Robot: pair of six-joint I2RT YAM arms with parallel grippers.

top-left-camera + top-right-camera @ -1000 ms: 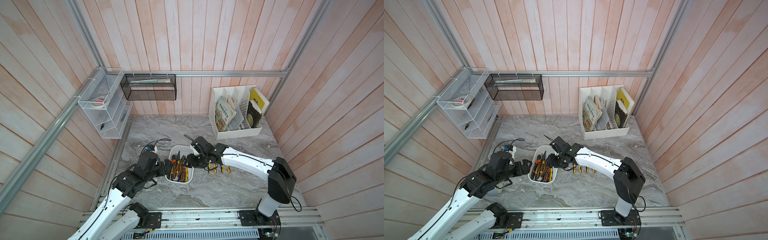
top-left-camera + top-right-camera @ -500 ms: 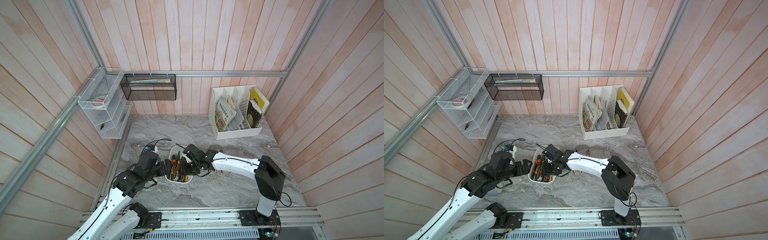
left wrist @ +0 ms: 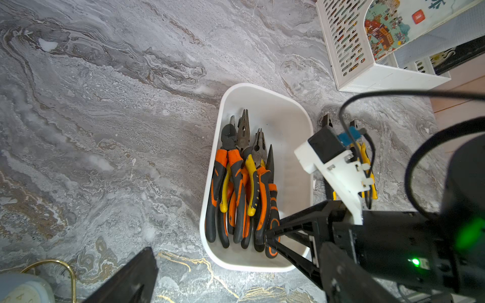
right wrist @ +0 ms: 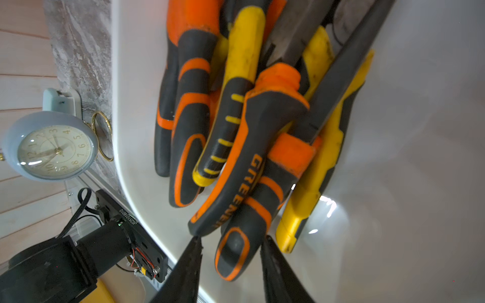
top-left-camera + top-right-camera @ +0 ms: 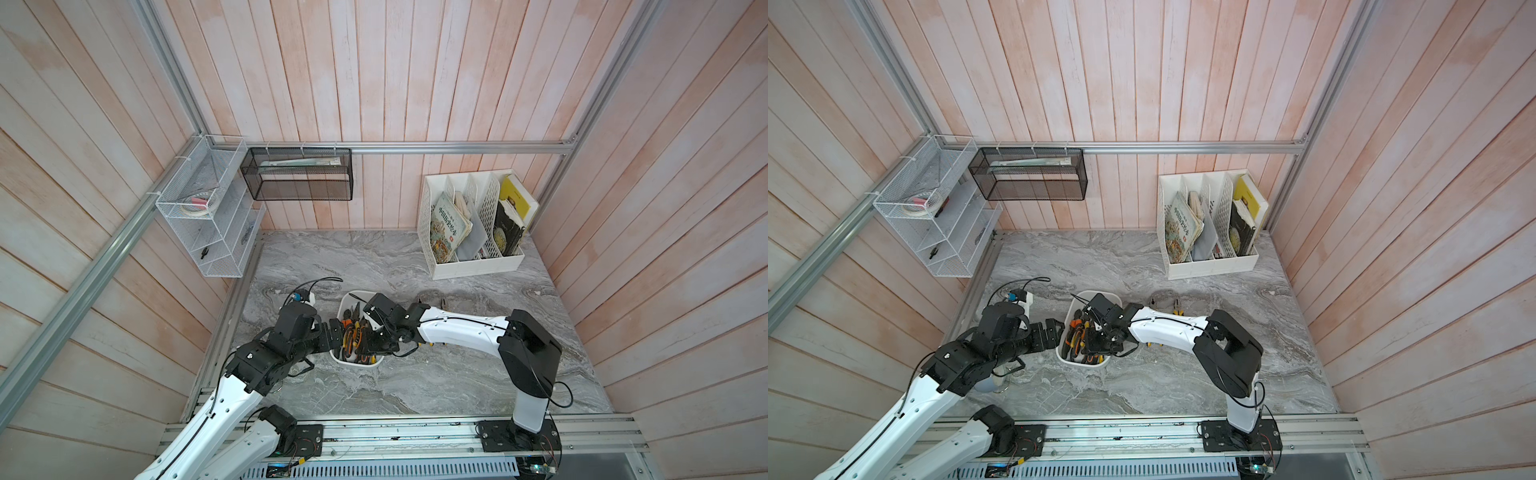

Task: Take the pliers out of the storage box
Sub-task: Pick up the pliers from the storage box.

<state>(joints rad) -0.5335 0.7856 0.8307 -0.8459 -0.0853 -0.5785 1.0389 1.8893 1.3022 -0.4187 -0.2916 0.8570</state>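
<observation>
The storage box (image 5: pixel 349 299) (image 5: pixel 1088 296) is a small white tub at the table's middle left, and several pliers (image 3: pixel 241 178) (image 4: pixel 236 105) with orange-and-black or yellow-and-black handles lie in it. My right gripper (image 5: pixel 365 349) (image 4: pixel 231 238) reaches into the box's near end. Its fingers straddle the butt of one orange-and-black handle (image 4: pixel 233 251), with a sliver of gap on one side. My left gripper (image 5: pixel 332 336) (image 3: pixel 236 280) stands wide open at the box's left wall, holding nothing. Two more pliers (image 5: pixel 1177 305) (image 3: pixel 364 162) lie on the table right of the box.
A pale blue clock (image 4: pixel 52 147) stands on the table just left of the box, under my left arm. A white perforated file holder (image 5: pixel 473 266) with books sits at the back right. A white wire rack (image 5: pixel 208 224) and a black mesh basket (image 5: pixel 299 174) hang on the walls.
My right gripper has moved down and toward the front, from above the box's right side into the box, and its jaws have narrowed around a handle. The left arm has stayed still.
</observation>
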